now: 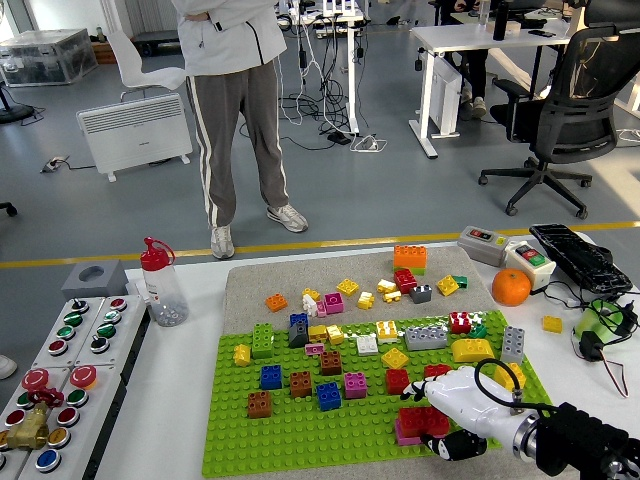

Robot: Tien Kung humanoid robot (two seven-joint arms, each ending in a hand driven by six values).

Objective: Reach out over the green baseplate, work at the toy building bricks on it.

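One right robot hand (447, 417), fingers open at one red brick (422, 420), over one green baseplate (300, 435); one person (232, 100) stands beyond the table (170, 400).

— Where does the baseplate (300, 440) sit?

— Lower centre of the frame, on the table (170, 420), with bricks (330, 378) standing on it and loose ones on the mat (250, 280) just above.

— And the sides?

— Button box (60, 385) at lower left, a bottle (160, 285) beside it. At right, an orange (511, 287), a keyboard (585, 258) further right. The right hand (450, 412) rests on the plate's lower right corner.
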